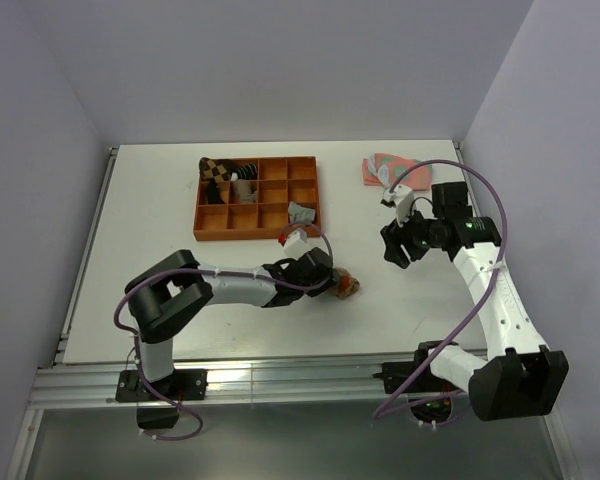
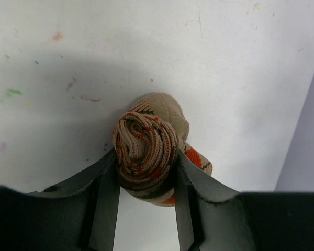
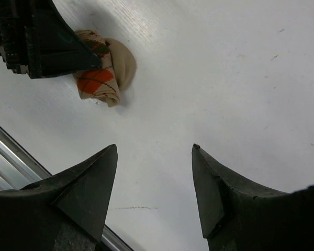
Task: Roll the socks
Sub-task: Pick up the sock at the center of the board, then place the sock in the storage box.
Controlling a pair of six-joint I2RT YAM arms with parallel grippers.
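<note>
The left claw [image 2: 146,159] clenched the rolled argyle sock [image 2: 162,112] between its fingers, mid-frame. The right claw [image 3: 154,157] gaped empty, apparently hovering above the desk [image 3: 240,78].

In the top view the left gripper [image 1: 335,283] hides most of the sock roll [image 1: 349,287]; only a tan-orange tip shows at frame centre. The contents of the tray [image 1: 240,235] are too small to tell: a dark checked lump upper left, grey bits elsewhere. A cable [image 1: 445,163] crosses the pink socks [image 1: 376,167], upper right. In the left wrist view the fingers [image 2: 107,204] cover the roll's lower sides and run off the bottom edge. In the right wrist view the left gripper, cut by the upper-left corner, covers the roll's left part.
</note>
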